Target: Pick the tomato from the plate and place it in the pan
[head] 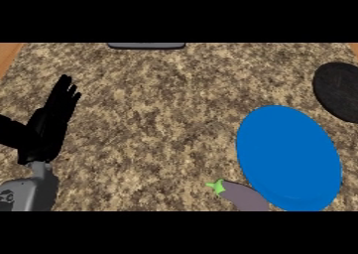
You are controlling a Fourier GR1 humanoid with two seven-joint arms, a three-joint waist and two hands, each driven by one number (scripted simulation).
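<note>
A blue plate (287, 156) lies on the right side of the speckled counter, and nothing rests on its visible surface. No tomato shows anywhere in the head view. The black pan (342, 92) sits at the right edge, partly cut off by the frame. My left hand (49, 124) stands open at the far left with its fingers straight and pointing up, far from the plate and the pan. It holds nothing. My right hand does not show.
A purple eggplant (244, 195) with a green stem lies at the plate's lower left edge. A dark grey flat object (146, 45) sits at the counter's far edge. Wooden strips (2, 59) border the counter's upper corners.
</note>
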